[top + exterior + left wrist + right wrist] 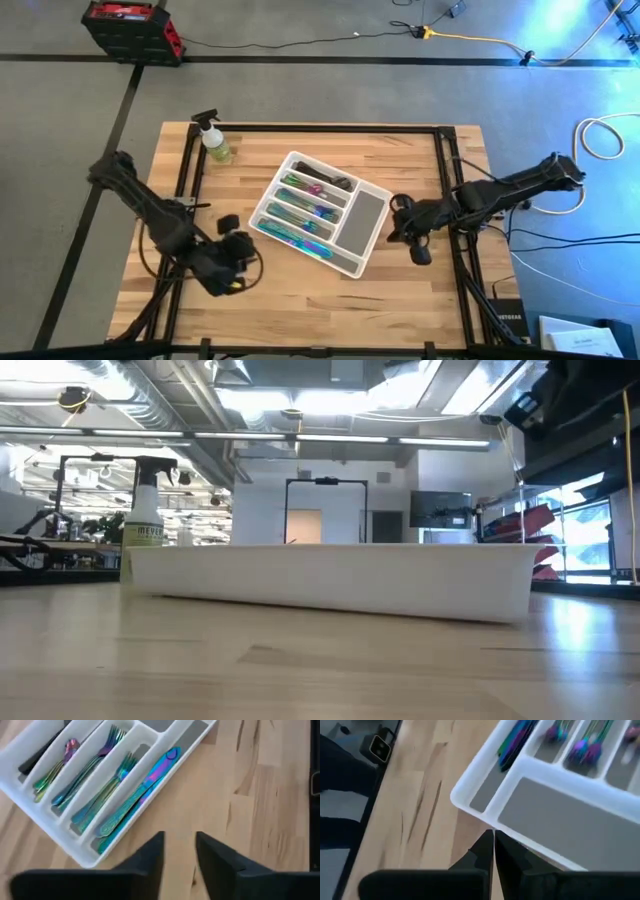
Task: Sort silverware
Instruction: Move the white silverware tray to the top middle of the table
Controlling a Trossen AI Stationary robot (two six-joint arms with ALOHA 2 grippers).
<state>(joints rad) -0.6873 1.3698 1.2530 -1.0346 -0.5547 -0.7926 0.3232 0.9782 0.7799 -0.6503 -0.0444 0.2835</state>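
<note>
Wooden table (400, 160), spray bottle (214, 141) beside tray (362, 259)

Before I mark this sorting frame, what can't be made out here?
- Low view: tray wall hides all silverware; neither gripper shows.
- High view: silverware too small to tell forks from spoons.
- Left wrist view: left gripper holds nothing; picture edge cuts off tray's far end.
- Right wrist view: right gripper covers tray's near rim.

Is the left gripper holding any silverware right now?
No, the left gripper has nothing between its fingers and sits over bare table beside the tray, where the silverware lies.
</note>
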